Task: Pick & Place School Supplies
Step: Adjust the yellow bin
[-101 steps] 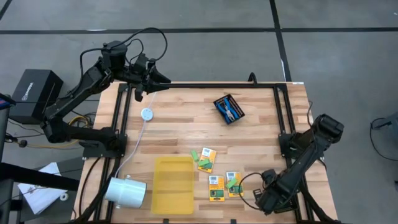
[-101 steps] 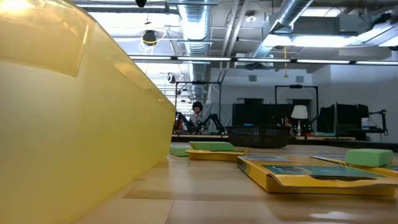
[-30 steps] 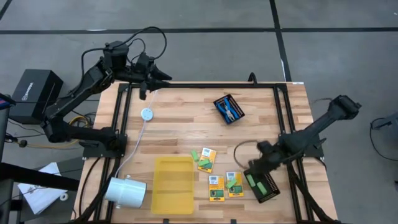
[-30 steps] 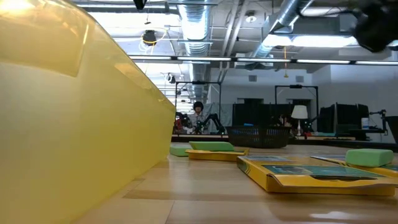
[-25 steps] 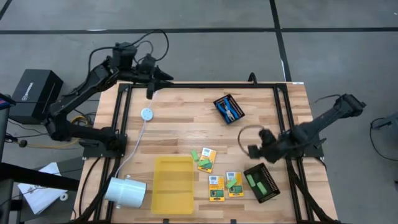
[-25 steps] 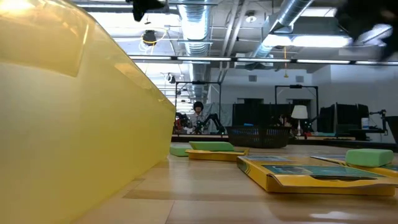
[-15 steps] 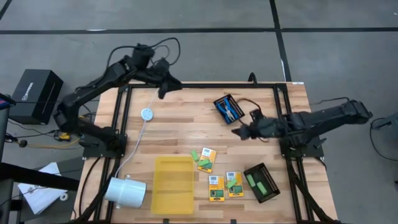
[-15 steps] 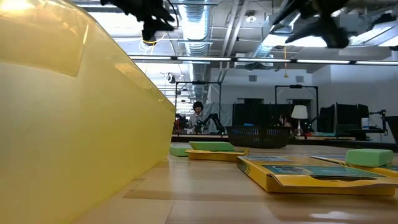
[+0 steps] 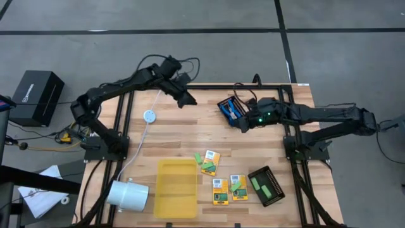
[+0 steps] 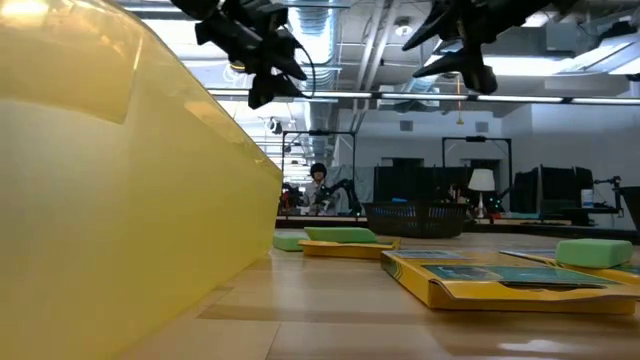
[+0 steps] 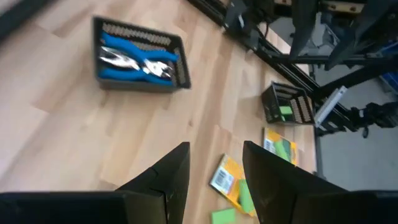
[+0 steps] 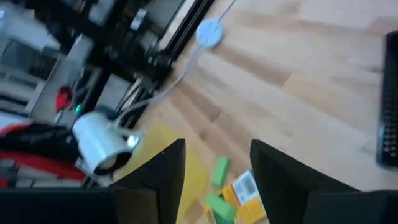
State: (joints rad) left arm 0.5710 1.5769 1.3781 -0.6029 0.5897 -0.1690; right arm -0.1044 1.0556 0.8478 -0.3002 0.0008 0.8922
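1. Big change in the last second or so: my right gripper (image 9: pixel 243 122) swung away from the near right corner, where it left the black mesh tray (image 9: pixel 266 186) holding green sticks (image 9: pixel 256 184), and is now up at the far side, right over the other mesh tray (image 9: pixel 232 110).
2. That far tray has the blue-handled pliers (image 11: pixel 138 61) lying in it. The left wrist view shows them nicely, flat inside the basket.
3. The left gripper (image 9: pixel 187 100) has also come in over the far left part of the table (image 9: pixel 183 130), where before it hung back by the frame. Nothing in it, fingers (image 11: pixel 168 180) apart with bare wood showing between them.
4. Right fingers (image 12: pixel 163 172) are parted too, nothing between them in the wrist view. They look a bit wider than a moment ago, and I wouldn't call it a grip.
5. Rest of the supplies are near the front: three yellow crayon boxes (image 9: pixel 211 161) and loose green sticks (image 9: pixel 207 167), just beside the yellow tray (image 9: pixel 175 188).
6. My read: one tray is placed, and the right arm is now lining up on the pliers tray. Nothing is picked up yet.
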